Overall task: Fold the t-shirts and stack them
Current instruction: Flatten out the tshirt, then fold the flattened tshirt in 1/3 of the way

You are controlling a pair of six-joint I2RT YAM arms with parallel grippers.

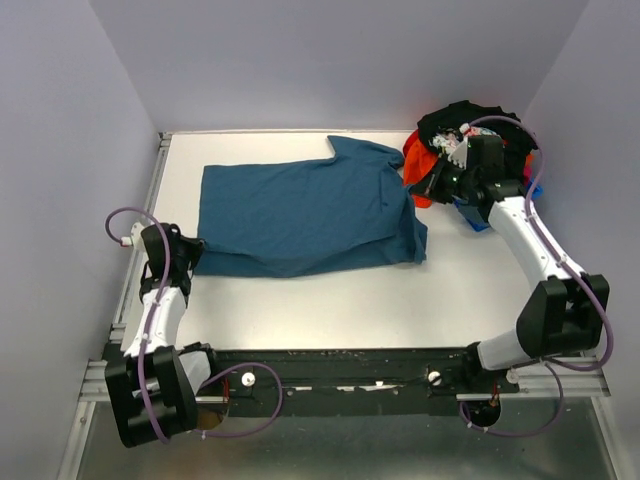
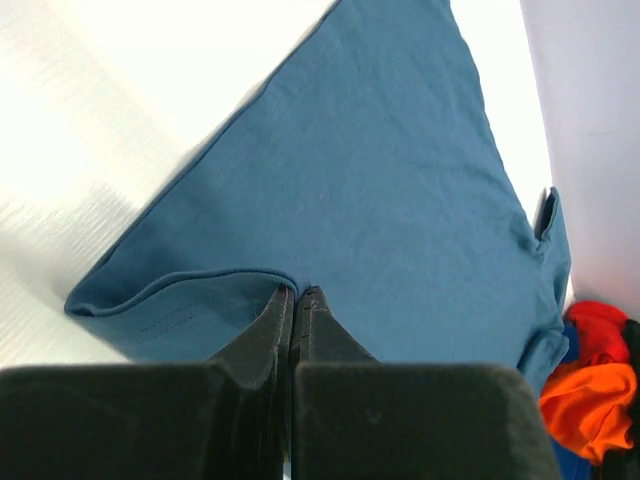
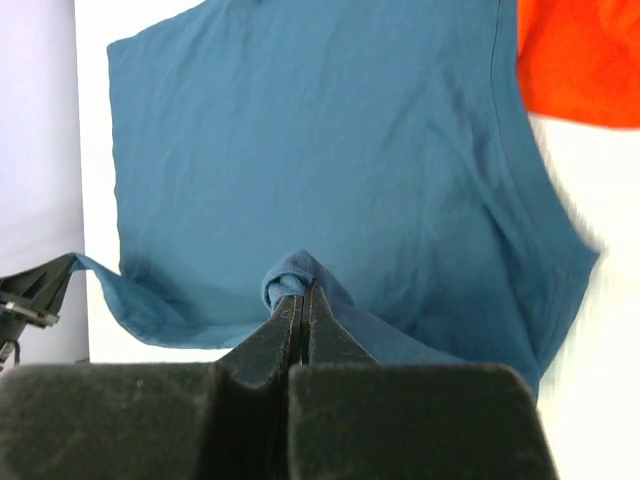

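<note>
Lies lengthwise, left to right: teal-blue t-shirt [image 1: 300,215], left gripper [image 2: 297,291] clamped on its near hem corner, right gripper [image 3: 303,289] pinching its right end.

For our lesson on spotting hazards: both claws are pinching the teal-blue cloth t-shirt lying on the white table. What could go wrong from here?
1. The left claw and right claw each pinch only a small fold of the teal-blue cloth t-shirt; lifting could pull it free.
2. The right claw sits close to the crumpled orange-red cloth t-shirt, which could snag and get dragged along.
</note>
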